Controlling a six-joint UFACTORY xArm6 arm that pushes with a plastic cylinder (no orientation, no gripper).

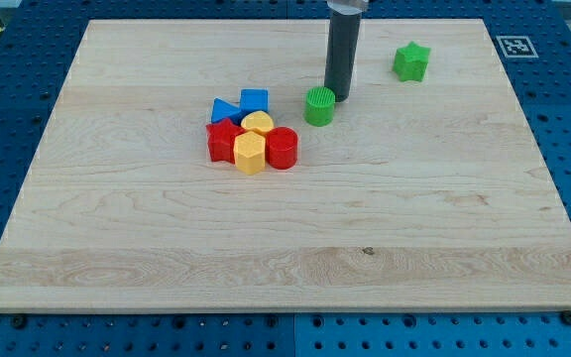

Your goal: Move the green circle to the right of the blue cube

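With no jaws to open or close, my tip (342, 96) touches the green circle (319, 106), right of the blue cube (254, 101), where a skewed shove could scatter the cluster

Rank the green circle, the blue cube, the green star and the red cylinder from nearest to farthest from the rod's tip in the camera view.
From my tip:
1. green circle, just to the tip's left, touching or nearly so.
2. red cylinder, lower left, in the cluster.
3 and 4. blue cube, farther left, and green star, toward the view's upper right: too close to call.
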